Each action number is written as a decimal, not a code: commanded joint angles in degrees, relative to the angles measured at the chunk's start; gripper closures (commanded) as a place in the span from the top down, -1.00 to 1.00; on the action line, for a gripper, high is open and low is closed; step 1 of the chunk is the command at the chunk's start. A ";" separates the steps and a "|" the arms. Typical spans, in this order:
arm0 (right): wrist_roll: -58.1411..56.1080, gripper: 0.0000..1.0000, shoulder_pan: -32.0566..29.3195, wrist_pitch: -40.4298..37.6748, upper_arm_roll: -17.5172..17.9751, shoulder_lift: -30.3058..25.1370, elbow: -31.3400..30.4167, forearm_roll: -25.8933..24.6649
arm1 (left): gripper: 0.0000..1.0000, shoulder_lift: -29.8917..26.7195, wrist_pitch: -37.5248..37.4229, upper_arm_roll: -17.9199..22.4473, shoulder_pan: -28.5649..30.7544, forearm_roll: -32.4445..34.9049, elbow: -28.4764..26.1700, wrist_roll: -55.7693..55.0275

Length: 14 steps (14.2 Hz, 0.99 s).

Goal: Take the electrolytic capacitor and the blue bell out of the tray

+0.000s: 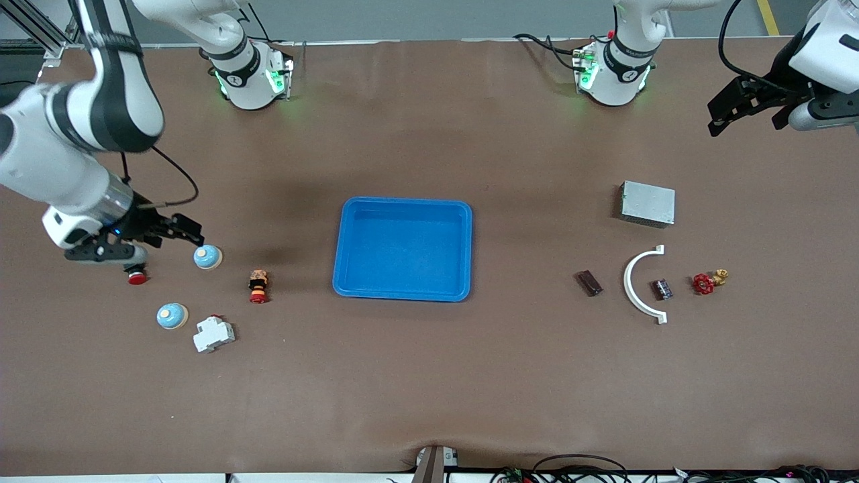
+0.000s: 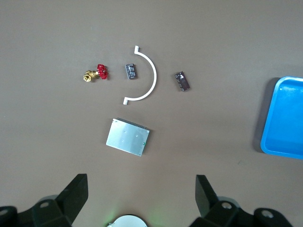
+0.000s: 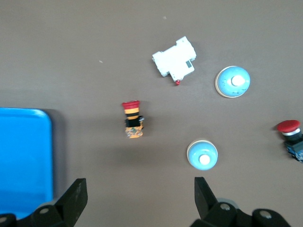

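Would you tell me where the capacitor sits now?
The capacitor lies toward the left arm's end of the table, between the white arc and the red valve.

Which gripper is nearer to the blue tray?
Right. The right gripper hangs open over the table near a blue bell, closer to the blue tray. The left gripper waits open, high near the table's end.

Setting: robotics lab or test bench. Evidence: a worktop (image 1: 429,376) under plain brown covering; two white arm bases with green status lights along its edge farthest from the front camera; loose cabling at its edges. Landmark: an empty blue tray (image 1: 402,247) at centre. Toward the right arm's end of the tray lie push buttons and a white circuit breaker (image 1: 213,333); toward the left arm's end, a metal box (image 1: 647,203) and a red-handled valve (image 1: 709,281).
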 commanded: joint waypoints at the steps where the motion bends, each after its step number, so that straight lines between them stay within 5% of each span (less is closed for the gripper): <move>1: 1.66 1.00 0.63 -0.40 -0.07 -8.16 -3.25 -1.36 | 1.00 -0.78 -1.10 0.00 -0.04 -1.21 0.22 0.80; 5: 2.53 1.00 0.10 -8.99 -0.16 -13.71 0.24 -2.76 | 1.00 -0.78 -1.27 -0.79 -0.04 -1.21 0.22 0.72; 9: 2.62 1.00 0.19 -29.11 -0.07 -7.76 19.91 -7.87 | 1.00 -0.78 -1.71 -0.79 0.05 -1.21 0.30 0.89; 14: 2.53 1.00 -0.08 -30.02 -0.16 -5.37 21.63 -8.22 | 1.00 -0.78 -1.71 -0.88 -0.04 -1.21 0.30 0.89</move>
